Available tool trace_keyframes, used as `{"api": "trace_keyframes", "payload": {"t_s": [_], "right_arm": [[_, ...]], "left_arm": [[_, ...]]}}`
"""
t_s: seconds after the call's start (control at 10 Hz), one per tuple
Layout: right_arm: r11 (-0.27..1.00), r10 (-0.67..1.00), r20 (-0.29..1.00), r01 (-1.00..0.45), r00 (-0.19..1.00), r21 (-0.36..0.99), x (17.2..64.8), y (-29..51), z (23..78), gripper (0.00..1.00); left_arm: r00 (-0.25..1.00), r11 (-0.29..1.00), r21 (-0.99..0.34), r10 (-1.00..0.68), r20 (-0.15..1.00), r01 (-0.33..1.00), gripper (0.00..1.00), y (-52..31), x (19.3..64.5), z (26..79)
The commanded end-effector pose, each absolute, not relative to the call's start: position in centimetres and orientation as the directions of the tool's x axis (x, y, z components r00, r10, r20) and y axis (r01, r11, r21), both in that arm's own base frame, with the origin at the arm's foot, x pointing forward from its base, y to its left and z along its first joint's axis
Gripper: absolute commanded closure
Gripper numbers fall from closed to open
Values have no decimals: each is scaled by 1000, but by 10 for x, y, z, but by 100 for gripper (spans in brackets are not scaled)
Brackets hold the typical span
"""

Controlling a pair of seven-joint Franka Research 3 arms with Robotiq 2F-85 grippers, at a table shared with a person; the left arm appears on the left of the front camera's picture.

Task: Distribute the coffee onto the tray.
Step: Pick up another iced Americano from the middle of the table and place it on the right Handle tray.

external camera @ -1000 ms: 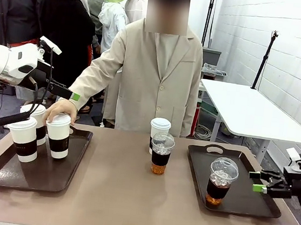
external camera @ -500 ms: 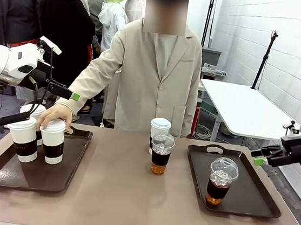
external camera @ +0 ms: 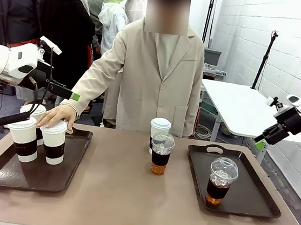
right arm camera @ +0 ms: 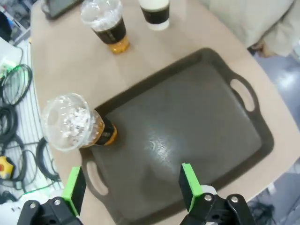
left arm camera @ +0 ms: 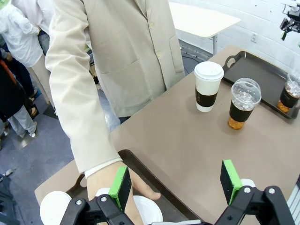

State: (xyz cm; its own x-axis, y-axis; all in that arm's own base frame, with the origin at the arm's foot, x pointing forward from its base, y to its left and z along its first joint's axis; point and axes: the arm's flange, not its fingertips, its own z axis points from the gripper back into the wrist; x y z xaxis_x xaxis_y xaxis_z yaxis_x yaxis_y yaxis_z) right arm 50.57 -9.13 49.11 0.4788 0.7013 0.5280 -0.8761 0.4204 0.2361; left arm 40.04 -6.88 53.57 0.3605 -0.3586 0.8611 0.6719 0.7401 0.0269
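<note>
Three white paper cups (external camera: 26,139) with dark sleeves stand upright on the left tray (external camera: 50,180), grouped near its far left corner. The person's hand (external camera: 57,116) rests on the lid of the rightmost cup (external camera: 54,142). The left claw (external camera: 75,97) hovers above the tray's far edge, jaws apart, holding nothing.

At the centre of the surface (external camera: 124,196), the fourth paper cup (external camera: 159,132) and, just in front of it, a clear iced coffee cup (external camera: 161,153) stand between the trays, on neither. Both are upright, long axis vertical.

The right tray (external camera: 250,194) carries the second iced coffee cup (external camera: 221,180) near its front left. The right claw (external camera: 260,142) hangs raised over the far right corner, jaws wide, empty.

Judgement: the centre cups lie right of and below the left claw, and left of and below the right claw. Neither is clearly nearer.

Sleeve print is too small to read.
</note>
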Motion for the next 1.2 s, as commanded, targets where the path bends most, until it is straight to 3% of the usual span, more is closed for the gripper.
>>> {"api": "trace_keyframes", "payload": {"t_s": [0.0,0.3,0.5,1.1], "right_arm": [[437,777,406,-877,481,203,525,-67,507,0],[372,869,285,-914,403,159,548,-38,523,0],[292,899,303,-948,316,125,556,-24,526,0],[70,778,625,-997,65,17,566,-11,504,0]], "left_arm": [[368,745,20,-353,860,667,0,-69,401,534],[368,745,20,-353,860,667,0,-69,401,534],[368,745,20,-353,860,667,0,-69,401,534],[368,745,20,-353,860,667,0,-69,401,534]]}}
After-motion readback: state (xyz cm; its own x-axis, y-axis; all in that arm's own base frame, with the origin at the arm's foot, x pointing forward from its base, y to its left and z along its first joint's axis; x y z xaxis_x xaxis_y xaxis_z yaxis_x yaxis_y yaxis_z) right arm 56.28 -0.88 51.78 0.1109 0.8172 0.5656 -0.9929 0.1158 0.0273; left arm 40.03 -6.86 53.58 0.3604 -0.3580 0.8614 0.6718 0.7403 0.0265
